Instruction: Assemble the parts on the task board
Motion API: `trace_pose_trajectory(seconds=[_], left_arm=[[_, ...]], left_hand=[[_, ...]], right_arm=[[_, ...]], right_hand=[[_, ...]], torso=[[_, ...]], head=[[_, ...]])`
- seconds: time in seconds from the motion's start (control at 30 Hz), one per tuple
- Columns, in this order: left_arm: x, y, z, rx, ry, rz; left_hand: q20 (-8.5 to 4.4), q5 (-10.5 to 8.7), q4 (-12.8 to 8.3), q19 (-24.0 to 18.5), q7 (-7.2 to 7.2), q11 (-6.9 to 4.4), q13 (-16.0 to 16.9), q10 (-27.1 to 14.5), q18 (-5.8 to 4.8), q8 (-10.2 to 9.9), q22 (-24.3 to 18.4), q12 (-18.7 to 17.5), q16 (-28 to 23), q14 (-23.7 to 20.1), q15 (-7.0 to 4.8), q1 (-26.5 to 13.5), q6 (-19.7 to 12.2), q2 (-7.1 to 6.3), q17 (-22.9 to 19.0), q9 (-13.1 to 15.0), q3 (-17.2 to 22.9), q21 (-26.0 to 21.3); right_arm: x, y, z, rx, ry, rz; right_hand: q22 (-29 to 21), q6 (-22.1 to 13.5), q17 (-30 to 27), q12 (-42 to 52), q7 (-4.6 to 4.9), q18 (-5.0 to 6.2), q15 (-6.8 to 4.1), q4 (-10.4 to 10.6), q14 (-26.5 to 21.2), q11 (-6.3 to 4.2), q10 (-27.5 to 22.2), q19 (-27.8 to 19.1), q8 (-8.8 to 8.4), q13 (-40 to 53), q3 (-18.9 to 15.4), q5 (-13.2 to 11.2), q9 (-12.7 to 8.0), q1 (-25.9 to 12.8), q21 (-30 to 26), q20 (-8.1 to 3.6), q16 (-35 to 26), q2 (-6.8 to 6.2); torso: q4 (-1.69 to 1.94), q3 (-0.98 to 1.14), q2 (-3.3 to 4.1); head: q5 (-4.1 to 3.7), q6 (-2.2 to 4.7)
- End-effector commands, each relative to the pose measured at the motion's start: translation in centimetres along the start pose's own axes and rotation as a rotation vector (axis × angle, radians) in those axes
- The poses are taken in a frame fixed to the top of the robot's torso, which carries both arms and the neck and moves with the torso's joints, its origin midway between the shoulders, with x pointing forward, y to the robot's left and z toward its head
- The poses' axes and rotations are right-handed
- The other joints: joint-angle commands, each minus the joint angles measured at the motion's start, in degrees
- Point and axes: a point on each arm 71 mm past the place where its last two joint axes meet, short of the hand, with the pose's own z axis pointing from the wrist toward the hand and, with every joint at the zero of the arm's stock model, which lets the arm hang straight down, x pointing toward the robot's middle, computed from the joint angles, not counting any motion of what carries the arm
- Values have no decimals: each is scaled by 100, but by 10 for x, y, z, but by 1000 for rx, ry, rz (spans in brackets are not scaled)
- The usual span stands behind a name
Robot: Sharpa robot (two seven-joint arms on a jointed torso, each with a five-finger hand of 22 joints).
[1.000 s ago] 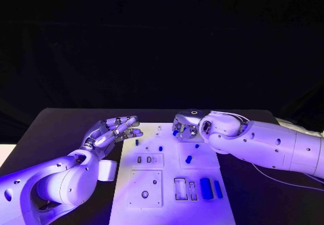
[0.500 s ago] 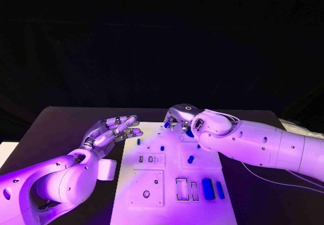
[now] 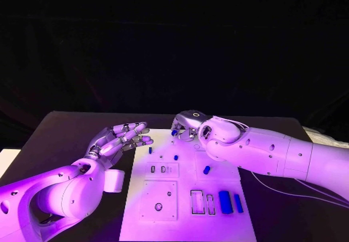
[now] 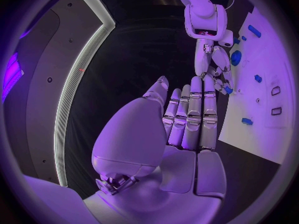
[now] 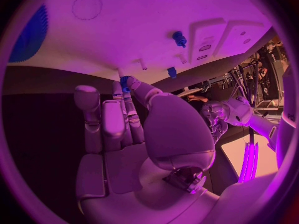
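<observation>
I am carrying a small blue part pinched in my right hand over the task board upper centre, left hand waiting spread and empty; next, I judge, seating it.

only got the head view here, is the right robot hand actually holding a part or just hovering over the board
Observer: Holding. In the right wrist view the right robot hand pinches a small blue part at its fingertips.
Operator: ok and the left one, anything in the palm
Observer: Nothing. The left wrist view shows the left robot hand with straight fingers and a bare palm.
</observation>
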Motion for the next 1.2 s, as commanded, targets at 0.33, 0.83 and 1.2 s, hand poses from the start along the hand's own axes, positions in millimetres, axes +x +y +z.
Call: trace_pose_trajectory(seconds=[0.33,0.83,1.2], left_arm=[[3,-1,0,2,23,-15],[1,-1,1,1,19,-13],[1,-1,1,-1,22,-14]], left_hand=[[7,0,-9,-21,10,15,-5,-7,62,-27,-8,-27,-29,-41,15,6,-9,32,7,-7,23,-13],[7,-2,-8,-22,11,16,-5,-4,62,-29,-9,-30,-33,-40,16,3,-8,30,11,-7,25,-14],[7,-2,-10,-21,10,16,-4,-2,62,-30,-10,-31,-34,-39,16,4,-7,30,13,-6,27,-14]], right_arm=[[7,-2,2,32,62,-33],[4,-5,-1,45,33,-51],[5,-3,-1,35,32,-45]], right_hand=[[12,-17,14,-7,32,-101,52,37,143,-4,-45,-20,15,-4,3,-45,10,-2,32,14,40,-64],[20,-19,21,-3,32,-102,51,54,143,-5,-45,-23,18,-2,2,-42,10,-21,41,19,49,-102],[-29,-62,-23,-12,42,-90,63,94,130,7,-93,-63,8,-5,0,-30,1,-63,22,28,29,-189]], torso=[[9,-2,7],[10,-3,16],[11,-8,22]], head=[[12,-41],[14,-59],[2,-73]])
